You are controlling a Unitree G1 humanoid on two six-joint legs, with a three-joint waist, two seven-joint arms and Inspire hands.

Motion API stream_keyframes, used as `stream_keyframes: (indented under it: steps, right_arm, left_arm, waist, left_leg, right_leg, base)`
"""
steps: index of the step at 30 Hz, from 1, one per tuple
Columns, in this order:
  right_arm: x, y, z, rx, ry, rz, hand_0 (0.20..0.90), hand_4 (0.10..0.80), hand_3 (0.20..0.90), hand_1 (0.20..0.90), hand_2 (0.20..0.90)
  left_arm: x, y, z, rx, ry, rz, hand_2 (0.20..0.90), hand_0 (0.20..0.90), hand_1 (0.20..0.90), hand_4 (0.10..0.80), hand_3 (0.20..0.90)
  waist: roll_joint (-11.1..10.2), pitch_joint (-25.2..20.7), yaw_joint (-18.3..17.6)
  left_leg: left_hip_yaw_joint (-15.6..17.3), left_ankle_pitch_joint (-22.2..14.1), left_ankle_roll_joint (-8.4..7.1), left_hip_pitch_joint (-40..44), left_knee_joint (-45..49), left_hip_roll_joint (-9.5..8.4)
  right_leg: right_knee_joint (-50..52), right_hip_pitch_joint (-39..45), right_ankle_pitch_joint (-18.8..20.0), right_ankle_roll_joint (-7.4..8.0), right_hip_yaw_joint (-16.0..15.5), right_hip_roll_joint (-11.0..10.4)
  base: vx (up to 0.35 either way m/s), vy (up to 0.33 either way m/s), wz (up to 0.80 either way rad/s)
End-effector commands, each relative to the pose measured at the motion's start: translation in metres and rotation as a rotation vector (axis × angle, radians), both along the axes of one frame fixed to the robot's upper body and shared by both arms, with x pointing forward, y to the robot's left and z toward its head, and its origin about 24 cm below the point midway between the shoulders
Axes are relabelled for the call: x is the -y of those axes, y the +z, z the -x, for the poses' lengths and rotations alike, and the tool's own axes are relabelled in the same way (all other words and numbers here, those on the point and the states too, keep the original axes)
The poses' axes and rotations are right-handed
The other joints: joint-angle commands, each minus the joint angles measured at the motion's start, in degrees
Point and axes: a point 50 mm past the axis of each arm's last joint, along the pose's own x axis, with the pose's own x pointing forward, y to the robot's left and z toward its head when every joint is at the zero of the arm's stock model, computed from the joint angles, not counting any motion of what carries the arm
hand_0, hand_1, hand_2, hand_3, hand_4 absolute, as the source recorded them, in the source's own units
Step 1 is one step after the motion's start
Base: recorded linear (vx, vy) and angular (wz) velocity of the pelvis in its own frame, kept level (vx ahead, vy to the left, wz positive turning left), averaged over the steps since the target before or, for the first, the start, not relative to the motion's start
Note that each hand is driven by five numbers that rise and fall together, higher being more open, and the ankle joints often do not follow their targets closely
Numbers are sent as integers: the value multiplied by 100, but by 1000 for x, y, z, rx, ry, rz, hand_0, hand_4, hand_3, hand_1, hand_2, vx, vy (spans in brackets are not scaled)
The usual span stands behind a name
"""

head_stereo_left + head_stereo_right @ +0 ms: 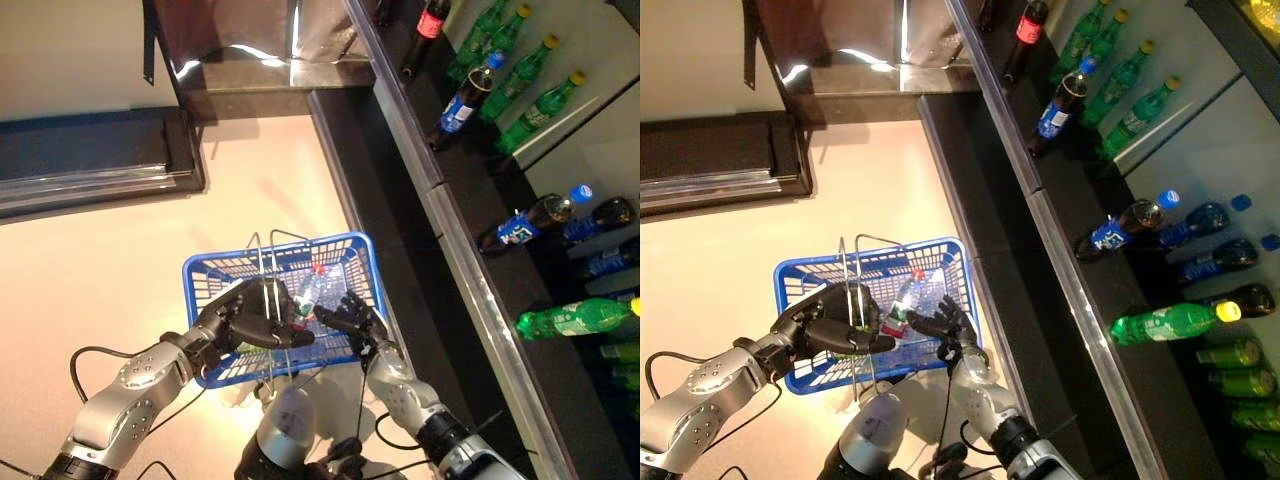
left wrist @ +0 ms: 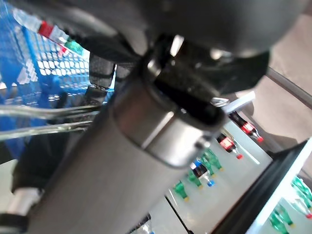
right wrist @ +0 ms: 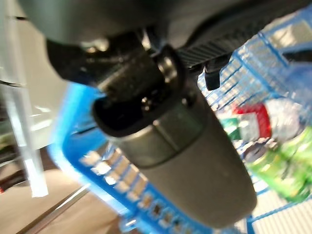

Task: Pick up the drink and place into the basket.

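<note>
Fingers (image 1: 262,325) of the left hand (image 1: 240,318) are seen curled around the thin wire handles (image 1: 268,262) of the blue plastic mesh basket (image 1: 218,268), so that the basket is judged to be carried or steadied by that grip. On the right hand (image 1: 352,317) the fingers (image 1: 335,322) are held apart and fairly straight over the basket's near right corner, nothing being clamped between them; a release is suggested by this pose. The clear plastic drink bottle with a red cap (image 1: 310,290) is found lying on its side inside the basket, just beyond the right fingertips and apart from them, between the two hands. Something green is also glimpsed beside it in the right wrist view. The placement is therefore judged complete. Green and dark bottles (image 1: 528,80) are ranged on the dark shelves (image 1: 470,170) to the right.
</note>
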Motion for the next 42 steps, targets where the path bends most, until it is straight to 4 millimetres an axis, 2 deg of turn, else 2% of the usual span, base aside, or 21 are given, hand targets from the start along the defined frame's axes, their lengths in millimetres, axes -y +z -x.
stream_keyframes:
  steps: [1, 4, 5, 6, 7, 10, 11, 16, 23, 24, 26, 27, 28, 30, 33, 34, 35, 38, 42]
  right_arm:
    - [29, 45, -9, 273, -4, 71, 900, 800, 900, 900, 900]
    - [39, 57, -2, 343, 39, 56, 900, 800, 900, 900, 900]
    - [45, 67, 4, 392, 65, 24, 900, 800, 900, 900, 900]
    - [45, 68, 6, 403, 75, 11, 900, 800, 900, 900, 900]
    - [47, 77, 9, 443, 94, -32, 900, 800, 900, 900, 900]
    - [48, 89, 14, 507, 134, -113, 900, 800, 900, 900, 900]
    - [47, 97, 19, 562, 181, -199, 900, 800, 900, 900, 900]
    - [45, 103, 30, 608, 286, -297, 900, 800, 900, 900, 900]
    - [46, 66, 56, 486, 413, -486, 900, 800, 900, 900, 900]
    - [50, 56, 63, 447, 424, -474, 900, 800, 900, 900, 900]
    - [55, 43, 73, 397, 411, -457, 900, 800, 900, 900, 900]
    - [65, 33, 81, 369, 387, -433, 900, 800, 900, 900, 900]
    - [74, 22, 87, 338, 366, -413, 900, 800, 900, 900, 900]
    - [83, 4, 95, 263, 332, -401, 900, 800, 900, 900, 900]
    - [89, -22, 104, 130, 323, -337, 900, 800, 900, 900, 900]
    - [91, -37, 111, 38, 310, -289, 900, 800, 900, 900, 900]
    - [97, -51, 120, -29, 286, -230, 900, 800, 900, 900, 900]
    - [112, -65, 131, -117, 183, -206, 900, 800, 900, 900, 900]
    - [134, -80, 141, -221, 114, -123, 900, 800, 900, 900, 900]
  left_arm:
    - [8, 124, 11, 811, -115, 260, 300, 300, 300, 100, 200]
    - [-9, 120, 15, 810, -45, 234, 300, 300, 300, 100, 200]
    - [-20, 117, 20, 809, -7, 219, 300, 300, 300, 100, 200]
    - [-22, 116, 21, 804, 4, 218, 300, 300, 300, 100, 200]
    - [-29, 113, 24, 795, 28, 220, 300, 300, 300, 100, 200]
    - [-38, 107, 27, 774, 81, 207, 300, 300, 300, 100, 200]
    - [-44, 98, 29, 758, 139, 158, 300, 300, 300, 100, 200]
    - [-65, 75, 33, 694, 292, 39, 300, 300, 300, 100, 200]
    - [-83, 23, 41, 492, 584, 4, 300, 300, 300, 100, 200]
    - [-84, 7, 41, 434, 660, 15, 300, 300, 300, 100, 200]
    - [-85, -7, 39, 386, 726, 8, 300, 300, 300, 100, 200]
    - [-86, -18, 37, 344, 750, 31, 300, 300, 300, 100, 200]
    - [-86, -29, 36, 309, 777, 37, 300, 300, 300, 100, 200]
    - [-87, -47, 39, 244, 836, 54, 300, 300, 300, 100, 200]
    - [-84, -71, 46, 161, 917, 78, 300, 300, 300, 100, 200]
    - [-83, -84, 50, 98, 960, 97, 300, 300, 300, 100, 200]
    - [-83, -96, 53, 38, 986, 110, 300, 300, 300, 100, 200]
    - [-74, -122, 59, -84, 1013, 146, 300, 300, 300, 100, 200]
    - [-61, -153, 81, -229, 1119, 202, 300, 300, 300, 100, 200]
  waist:
    - [188, -508, -324]
    - [161, -546, -385]
    - [172, -583, -440]
    - [145, -592, -442]
    - [158, -608, -483]
    - [148, -638, -538]
    - [147, -684, -592]
    - [164, -873, -768]
    - [194, -1251, -1253]
    - [213, -1368, -1467]
    - [256, -1455, -1721]
    - [310, -1485, -1918]
    - [344, -1512, -2052]
    - [393, -1502, -2146]
    - [470, -1507, -2177]
    - [539, -1541, -2207]
    - [585, -1576, -2293]
    - [609, -1603, -2563]
    - [652, -1642, -2813]
  left_leg:
    - [341, 270, 409, -124, -65, -191]
    - [392, 274, 416, -98, -97, -174]
    - [420, 416, 429, -141, -137, -177]
    - [439, 290, 409, -77, -145, -152]
    - [449, 428, 426, -131, -160, -165]
    - [503, 440, 415, -104, -206, -135]
    - [558, 448, 408, -72, -240, -120]
    - [687, 492, 382, 57, -403, -87]
    - [1035, 661, 357, 346, -1017, 49]
    - [1032, 723, 372, 337, -1154, 53]
    - [945, 782, 391, 317, -1281, 47]
    - [791, 840, 400, 291, -1341, 20]
    - [664, 883, 392, 225, -1345, -19]
    - [625, 949, 348, 238, -1415, -29]
    - [754, 1023, 275, 317, -1540, 28]
    - [838, 1036, 249, 310, -1552, 43]
    - [1167, 926, 226, 261, -1359, 64]
    - [2026, 711, 109, 138, -886, 183]
    - [1988, 686, 54, 420, -1063, 546]
  right_leg:
    - [241, 418, -11, -183, 0, 350]
    - [217, 413, -7, -167, 45, 372]
    - [153, 385, 108, -184, -13, 374]
    - [168, 421, 11, -148, 59, 393]
    - [118, 388, 124, -173, 8, 393]
    - [61, 395, 145, -164, 40, 421]
    - [-9, 417, 163, -159, 74, 443]
    - [-312, 496, 258, -128, 250, 517]
    - [-1004, 523, 559, -55, 755, 605]
    - [-1077, 402, 571, -105, 1021, 716]
    - [-1055, 225, 519, -202, 1446, 917]
    - [-972, 107, 461, -310, 1770, 1094]
    - [-933, 14, 460, -365, 1886, 1190]
    - [-928, 11, 474, -399, 1843, 1261]
    - [-1070, 106, 541, -393, 1717, 1255]
    - [-1150, 143, 573, -387, 1692, 1228]
    - [-1174, 157, 584, -386, 1584, 1164]
    - [-1183, 188, 624, -380, 1328, 984]
    - [-1086, 121, 609, -373, 1629, 800]
  base:
    - [-6, 0, -10]
    - [-29, 21, -16]
    - [-9, 10, -11]
    - [-77, 52, -5]
    - [0, 0, 0]
    - [-56, 11, -4]
    - [-30, 4, -11]
    - [-24, 30, -16]
    - [-59, 43, -30]
    - [-80, 18, -16]
    - [-85, -5, 3]
    - [-87, -72, 20]
    - [-89, -121, 61]
    - [-93, -127, 84]
    - [-66, -77, 8]
    - [-27, 7, -9]
    - [-23, 30, -3]
    - [-3, 126, 41]
    - [70, 332, 20]
